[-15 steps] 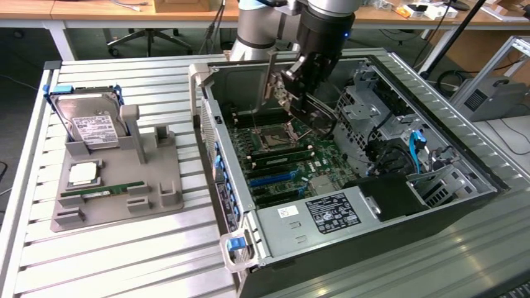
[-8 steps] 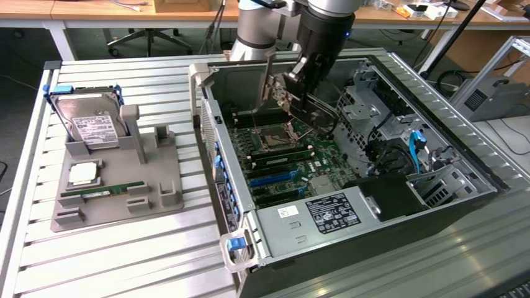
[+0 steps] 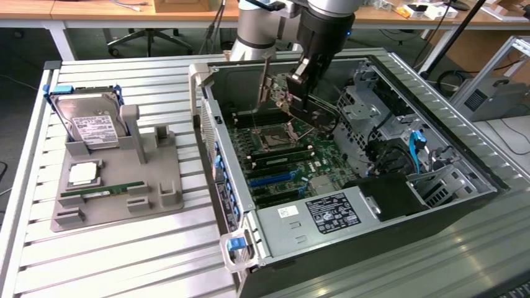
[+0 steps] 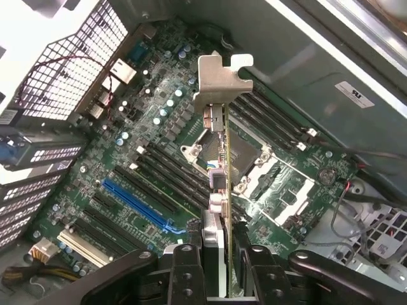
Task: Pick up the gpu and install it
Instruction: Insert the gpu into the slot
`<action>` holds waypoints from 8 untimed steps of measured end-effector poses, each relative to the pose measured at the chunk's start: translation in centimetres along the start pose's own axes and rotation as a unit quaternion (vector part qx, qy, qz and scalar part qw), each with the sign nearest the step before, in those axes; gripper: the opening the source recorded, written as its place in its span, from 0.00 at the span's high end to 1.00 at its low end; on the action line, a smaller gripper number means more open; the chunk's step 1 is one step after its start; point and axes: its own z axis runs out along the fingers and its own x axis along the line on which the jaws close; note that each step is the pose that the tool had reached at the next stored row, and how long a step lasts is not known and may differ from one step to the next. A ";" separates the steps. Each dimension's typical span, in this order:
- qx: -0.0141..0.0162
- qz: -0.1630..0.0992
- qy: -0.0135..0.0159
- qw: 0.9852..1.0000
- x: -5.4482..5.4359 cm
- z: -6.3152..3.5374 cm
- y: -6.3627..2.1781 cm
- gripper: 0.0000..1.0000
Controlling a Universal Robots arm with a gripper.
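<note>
computer case (image 3: 373, 261): open | motherboard (image 3: 282, 162): inside | gpu (image 4: 219, 152): edge-on above motherboard, slot beneath unclear | gripper (image 4: 222, 254): pinching gpu's edge | handling: likely light, stiff, fragile; hold bare board edge, clear of contacts

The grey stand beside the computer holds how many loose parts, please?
3: hard drive at the far end, square silver chip in the middle, green memory stick nearest the camera.

The gpu (image 4: 218, 178) is being seen with a silvery, dull metal bracket. The gripper (image 4: 227, 253) is being shown in a black, smooth finish. The case (image 3: 273, 226) is being seen as grey sheet metal, the stand (image 3: 108, 208) as matt grey plastic, the table (image 3: 124, 74) as ribbed pale metal.
</note>
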 end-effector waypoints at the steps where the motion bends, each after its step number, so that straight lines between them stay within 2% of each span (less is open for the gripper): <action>1: 0.000 -0.008 0.000 1.000 0.0 0.00 0.00 0.70; 5: -0.001 -0.028 0.000 1.000 0.0 0.01 0.00 0.70; 8: -0.001 -0.050 -0.001 0.999 0.0 0.02 0.00 0.70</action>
